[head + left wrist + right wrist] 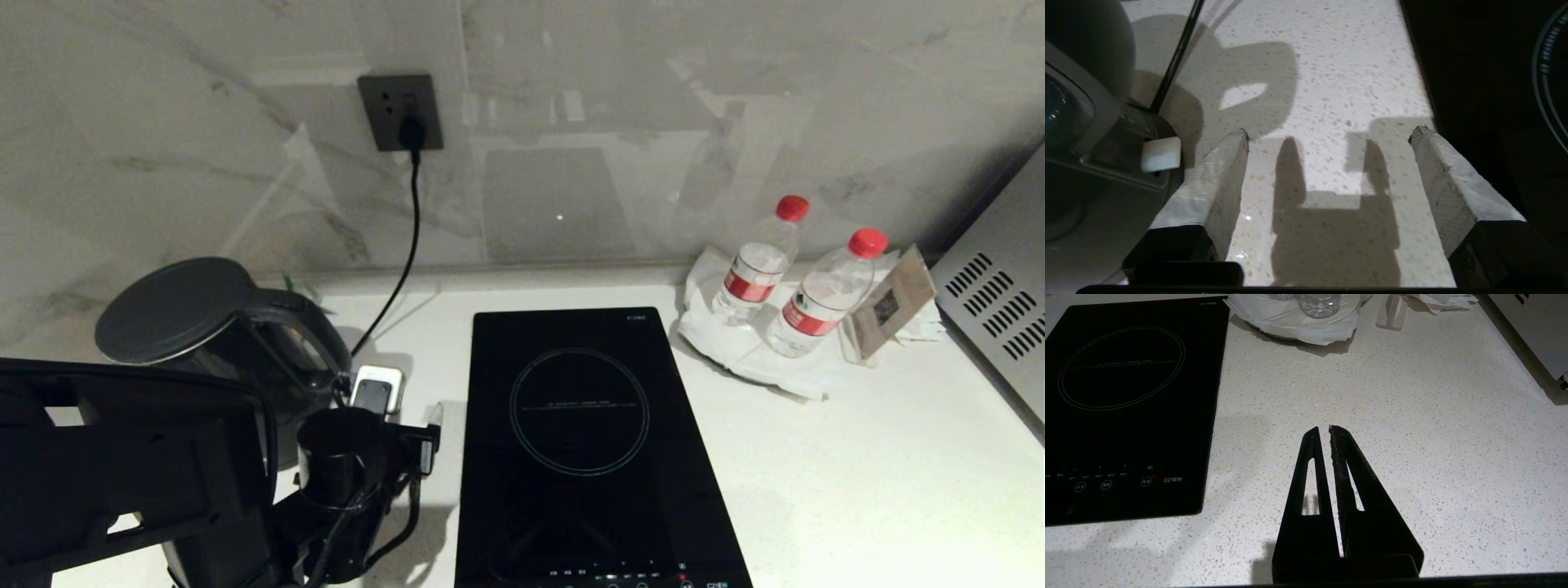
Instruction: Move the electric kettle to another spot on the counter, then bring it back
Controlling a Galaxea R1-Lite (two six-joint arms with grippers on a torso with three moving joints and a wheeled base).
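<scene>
White speckled stone bench (pixel 857 457) under a marbled wall, socket (pixel 400 112) with black cord (pixel 408 245) plugged in. Far left: electric kettle (pixel 204 327) standing on the bench near the back lip, flat lid up, loop handle turned toward the hob. Just beside it, left gripper (pixel 1329 136) over bare bench between kettle and hob, jaws wide apart and holding nothing; taped fingers (pixel 1216 179) clear of the handle (pixel 1090 118). Centre: black induction hob (pixel 588 441) lying flat. Right of hob: two red-capped water bottles (pixel 755 265) on a white cloth (pixel 735 343), small card stand (pixel 890 302) next to them. Far right: right gripper (pixel 1327 430) low over open bench, jaws together, empty. Metal appliance (pixel 1000 302) with vent slots at the edge.
</scene>
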